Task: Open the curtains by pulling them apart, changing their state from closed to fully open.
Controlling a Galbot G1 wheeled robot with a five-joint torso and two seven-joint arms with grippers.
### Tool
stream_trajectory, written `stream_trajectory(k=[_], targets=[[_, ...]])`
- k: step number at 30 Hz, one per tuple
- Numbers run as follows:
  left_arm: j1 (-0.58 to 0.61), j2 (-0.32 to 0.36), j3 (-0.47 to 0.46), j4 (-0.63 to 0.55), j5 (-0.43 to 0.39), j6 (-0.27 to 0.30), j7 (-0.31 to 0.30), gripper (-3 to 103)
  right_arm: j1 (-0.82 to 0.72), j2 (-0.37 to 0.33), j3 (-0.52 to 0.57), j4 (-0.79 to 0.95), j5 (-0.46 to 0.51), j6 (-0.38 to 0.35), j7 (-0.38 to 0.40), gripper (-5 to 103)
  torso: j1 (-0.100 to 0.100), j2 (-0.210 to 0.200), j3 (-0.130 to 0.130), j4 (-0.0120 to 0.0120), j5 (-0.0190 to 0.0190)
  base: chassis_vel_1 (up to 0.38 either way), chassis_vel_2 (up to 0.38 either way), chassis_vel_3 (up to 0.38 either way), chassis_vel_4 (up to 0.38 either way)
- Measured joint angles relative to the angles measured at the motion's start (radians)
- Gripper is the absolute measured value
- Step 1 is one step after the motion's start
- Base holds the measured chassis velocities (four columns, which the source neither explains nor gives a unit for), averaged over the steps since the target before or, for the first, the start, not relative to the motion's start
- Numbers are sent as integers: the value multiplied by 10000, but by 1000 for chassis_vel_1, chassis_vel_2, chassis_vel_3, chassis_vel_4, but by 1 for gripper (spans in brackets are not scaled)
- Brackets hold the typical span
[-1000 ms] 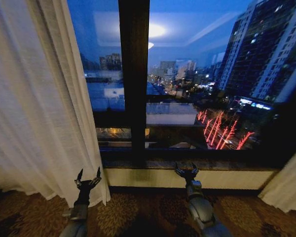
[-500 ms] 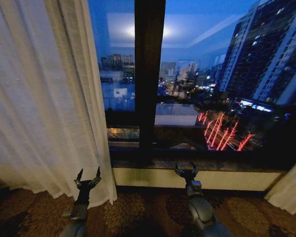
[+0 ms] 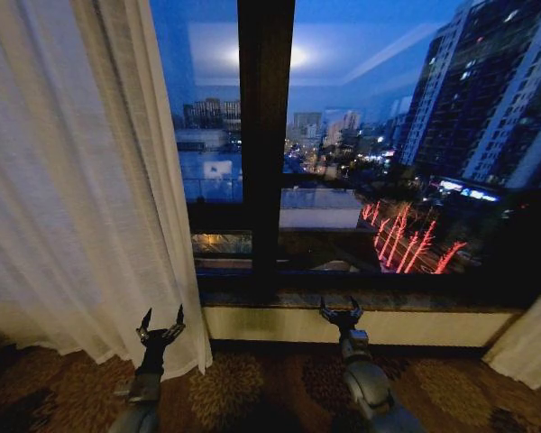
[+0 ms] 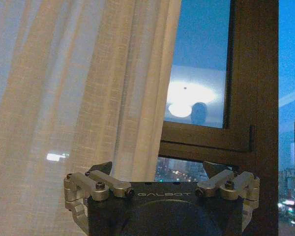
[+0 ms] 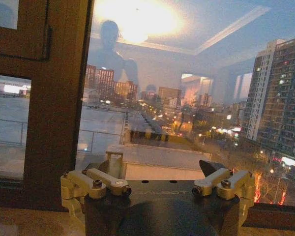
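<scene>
The sheer white curtains hang parted. The left panel (image 3: 72,198) covers the left part of the window down to the carpet, and it hangs close before my left wrist camera (image 4: 83,98). The right panel (image 3: 530,347) shows as a strip at the lower right corner. My left gripper (image 3: 162,323) is held low, just in front of the left panel's inner edge near its hem, fingers open and holding nothing (image 4: 160,169). My right gripper (image 3: 341,309) is low in front of the sill, open and apart from any fabric (image 5: 152,167).
A dark vertical window post (image 3: 266,135) divides the bare glass, with the night city beyond. A pale sill wall (image 3: 415,327) runs below the glass. Patterned carpet (image 3: 252,388) lies between me and the wall.
The whole picture has shifted sideways, first right then slightly back left, so the camera has moved. Both grippers hold the same pose and the curtains hang as before.
</scene>
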Motion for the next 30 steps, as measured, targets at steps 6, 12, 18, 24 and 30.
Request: stream_trajectory(k=[6, 12, 18, 24, 30], targets=[[0, 0, 1, -1, 0, 0, 0, 100, 0, 0, 0, -1, 0, 0, 0, 100, 0, 0, 0, -1, 4, 96, 117, -119, -127], [0, 4, -4, 0, 0, -1, 0, 100, 0, 3, -1, 0, 0, 0, -1, 100, 1, 0, 0, 2, 0, 76, 98, -57, -75], [0, 0, 4, 0, 0, -1, 0, 100, 0, -1, 2, 0, 0, 0, 0, 100, -1, 1, 0, -2, 5, 0, 0, 0, 0], [0, 0, 3, 0, 0, 0, 0, 100, 0, 0, 2, 0, 0, 0, 0, 100, -1, 3, 0, -1, 0, -48, 23, 52, -30], [0, 1, 1, 0, 0, 0, 0, 100, 0, 0, 0, 0, 0, 0, 0, 100, -1, 4, -1, 0, 0, -112, 151, 105, -128]])
